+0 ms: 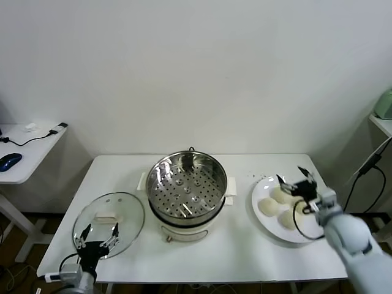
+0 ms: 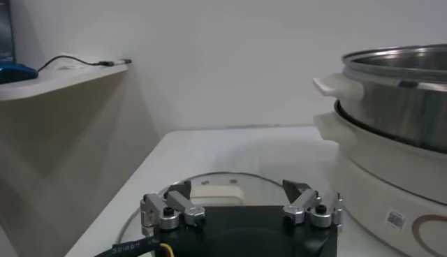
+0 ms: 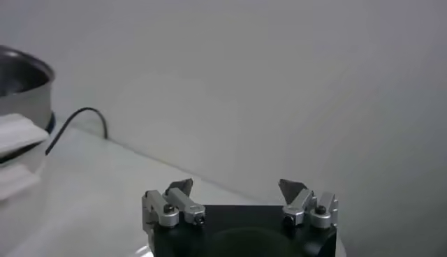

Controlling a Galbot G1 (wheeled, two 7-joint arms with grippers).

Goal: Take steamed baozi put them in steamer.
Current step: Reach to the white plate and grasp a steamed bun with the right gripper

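The steamer (image 1: 187, 190) stands at the table's middle, its perforated tray empty; it also shows in the left wrist view (image 2: 398, 91) and in the right wrist view (image 3: 21, 77). Three cream-white baozi (image 1: 267, 207) (image 1: 282, 195) (image 1: 288, 218) lie on a white plate (image 1: 269, 230) to its right. Another may be hidden behind my right arm. My right gripper (image 1: 296, 177) (image 3: 236, 187) is open and empty, high above the plate's far side. My left gripper (image 1: 98, 234) (image 2: 239, 190) is open and empty, parked over the glass lid (image 1: 109, 214) (image 2: 223, 183) at the front left.
The white table (image 1: 245, 257) has its front edge near both arms. A side table with a blue mouse (image 1: 10, 161) stands at the far left. A black cable (image 3: 77, 122) runs behind the steamer. A shelf with a green object (image 1: 384, 104) is at the far right.
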